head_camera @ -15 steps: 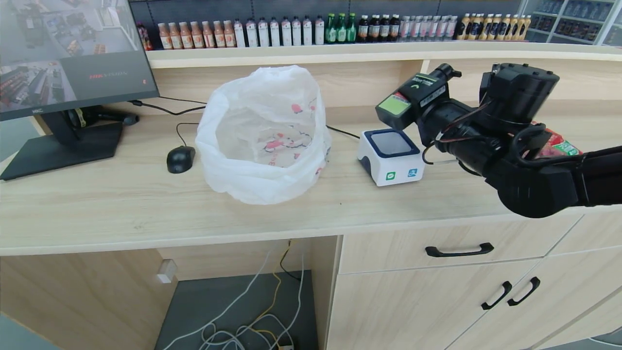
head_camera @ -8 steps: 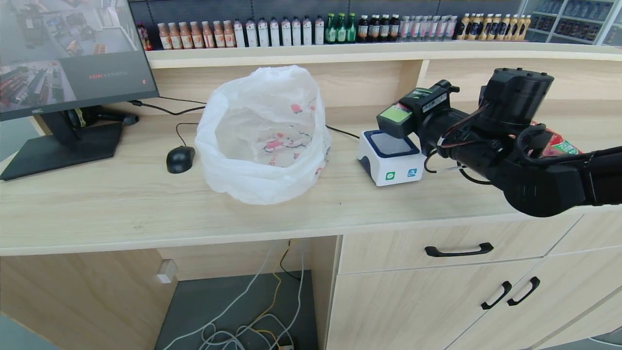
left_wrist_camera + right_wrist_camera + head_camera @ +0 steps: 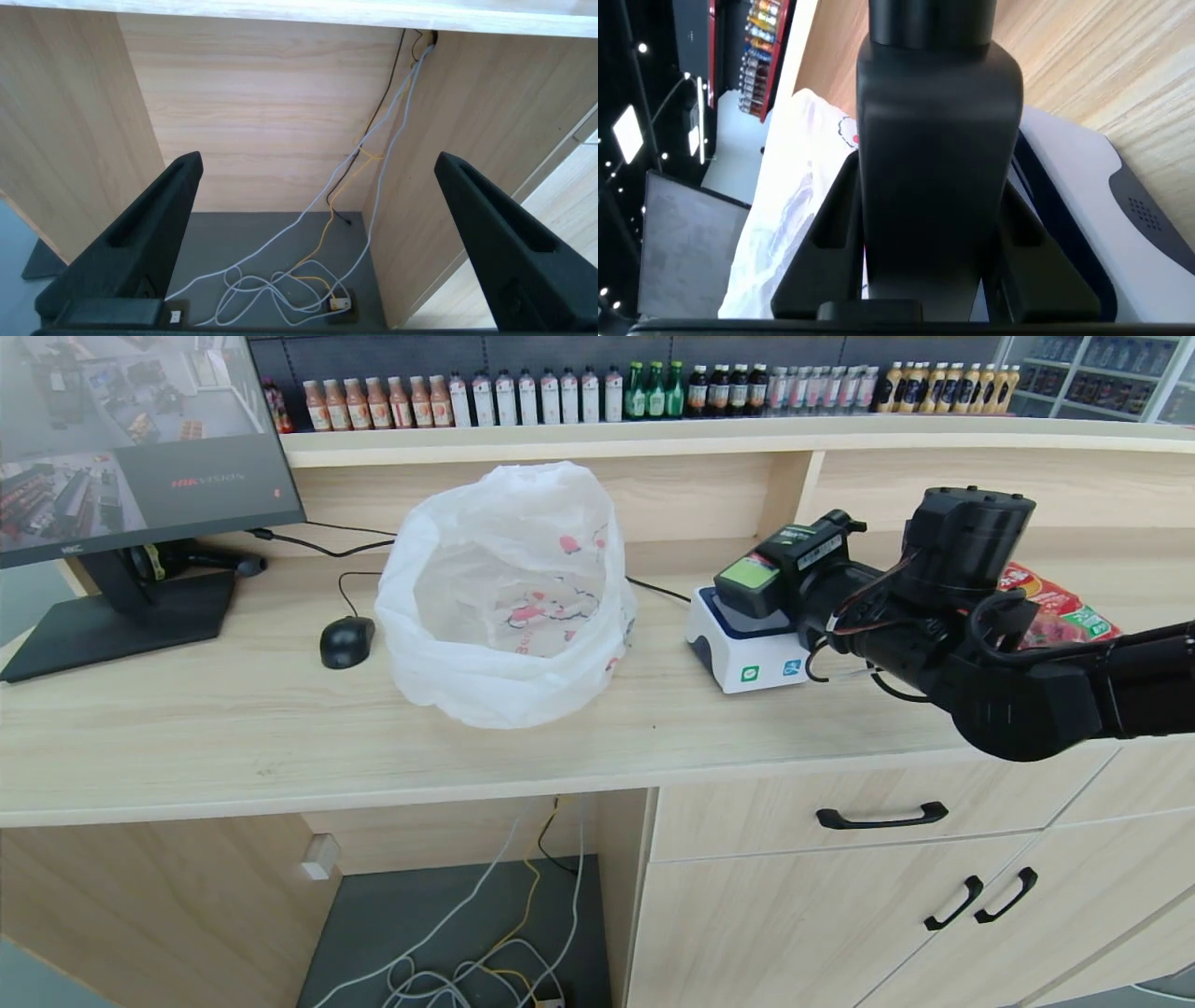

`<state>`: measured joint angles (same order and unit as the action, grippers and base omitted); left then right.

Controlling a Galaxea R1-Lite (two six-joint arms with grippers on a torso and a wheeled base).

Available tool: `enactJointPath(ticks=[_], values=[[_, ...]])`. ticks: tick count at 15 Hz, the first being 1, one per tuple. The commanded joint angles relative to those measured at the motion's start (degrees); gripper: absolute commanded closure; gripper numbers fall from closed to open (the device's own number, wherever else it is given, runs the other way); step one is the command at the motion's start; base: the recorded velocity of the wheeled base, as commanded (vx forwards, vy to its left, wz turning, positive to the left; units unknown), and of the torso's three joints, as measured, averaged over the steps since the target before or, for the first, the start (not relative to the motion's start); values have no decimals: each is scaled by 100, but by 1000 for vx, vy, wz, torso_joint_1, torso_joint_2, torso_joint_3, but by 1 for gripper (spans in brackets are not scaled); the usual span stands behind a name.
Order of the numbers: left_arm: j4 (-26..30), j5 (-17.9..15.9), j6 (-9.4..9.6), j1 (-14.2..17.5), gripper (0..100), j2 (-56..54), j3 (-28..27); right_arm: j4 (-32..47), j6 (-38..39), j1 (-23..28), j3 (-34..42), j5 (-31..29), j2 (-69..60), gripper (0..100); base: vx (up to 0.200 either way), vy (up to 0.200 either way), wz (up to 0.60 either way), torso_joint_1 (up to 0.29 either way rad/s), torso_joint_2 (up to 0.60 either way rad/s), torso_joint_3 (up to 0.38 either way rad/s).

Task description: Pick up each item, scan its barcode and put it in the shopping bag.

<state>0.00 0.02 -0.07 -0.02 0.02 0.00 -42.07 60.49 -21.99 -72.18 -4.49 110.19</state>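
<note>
Head view, dark bottle (image 3: 767,569): It lies tipped on its side just above the scanner (image 3: 747,658), with its green label facing up and its cap pointing to 2 o'clock.
Head view, right gripper (image 3: 810,590): It pinches the dark bottle by the sides, near the cap end.
Head view, how it will handle: It looks small, hard and light. It may be a bit smooth, so a firm pinch on the flat sides seems best, not on the round cap.
Head view, shopping bag (image 3: 509,597): It is white, thin and floppy, with its mouth open. It stands at 9 o'clock from the scanner, close by.
Head view, other things: A red snack packet (image 3: 1060,611) lies at 3 o'clock from the scanner. A mouse (image 3: 346,641) sits at 9 o'clock from the bag, and a monitor (image 3: 121,439) is farther that way.
Head view, in the way: The soft bag rim could fold in — the bottle should go over it, not into it.
Left wrist view, left gripper (image 3: 318,163): Its fingers are spread wide and hold nothing. It hangs in front of the counter, facing the open space below with a tangle of cables (image 3: 299,280).
Right wrist view, dark bottle: It is squeezed between the two fingers — the white scanner is to the right of it, and the bag is to the left.
</note>
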Motion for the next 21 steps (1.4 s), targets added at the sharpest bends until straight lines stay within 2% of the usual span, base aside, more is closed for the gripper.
enactJointPath(ticks=[1,21], values=[[0,6,-1,2,0,-2,0,-3,-2,-7,55,-8,20,100,0,0,0,0,0,0],[0,-2,-1,2,0,-2,0,-91,7,-33,257,-17,-59,100,0,0,0,0,0,0]])
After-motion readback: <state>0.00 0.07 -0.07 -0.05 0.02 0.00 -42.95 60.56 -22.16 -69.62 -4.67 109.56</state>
